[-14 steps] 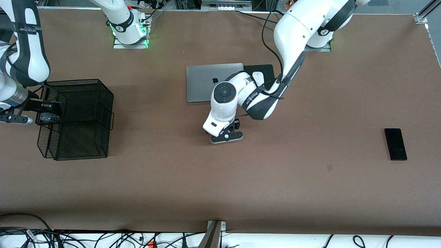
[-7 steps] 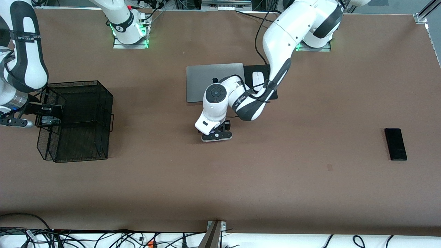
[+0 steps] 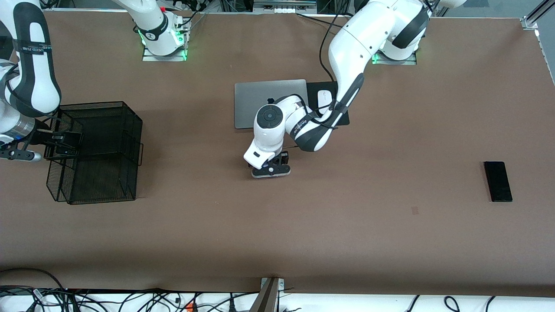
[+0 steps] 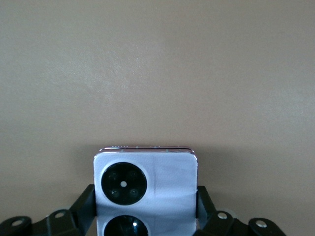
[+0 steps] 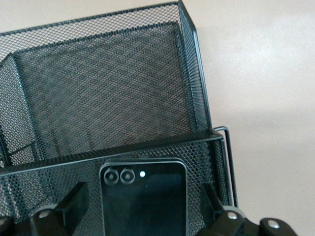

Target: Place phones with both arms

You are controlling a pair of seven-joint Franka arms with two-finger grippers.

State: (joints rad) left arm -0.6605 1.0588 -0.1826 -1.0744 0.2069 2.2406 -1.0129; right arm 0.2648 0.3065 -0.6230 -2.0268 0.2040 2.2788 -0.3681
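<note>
Well, the lilac phone (image 4: 145, 189) hangs upright in the left gripper (image 3: 271, 170), pinched by its side edges over bare table (image 3: 347, 225), just off the laptop (image 3: 251, 104). It looks light, stiff and slick, with glass lenses, so the edge grip seems right. The black folded phone (image 5: 143, 196) sits at the basket's (image 3: 130, 130) end slot between the right gripper's (image 3: 64, 145) parted fingers (image 5: 74, 199), gaps showing either side. The long phone (image 3: 497, 181) lies flat toward the left arm's end; its long edges look best.

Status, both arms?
Left gripper shut on lilac phone, over table. Right gripper open at basket, black phone between its fingers. Nothing in the way.
</note>
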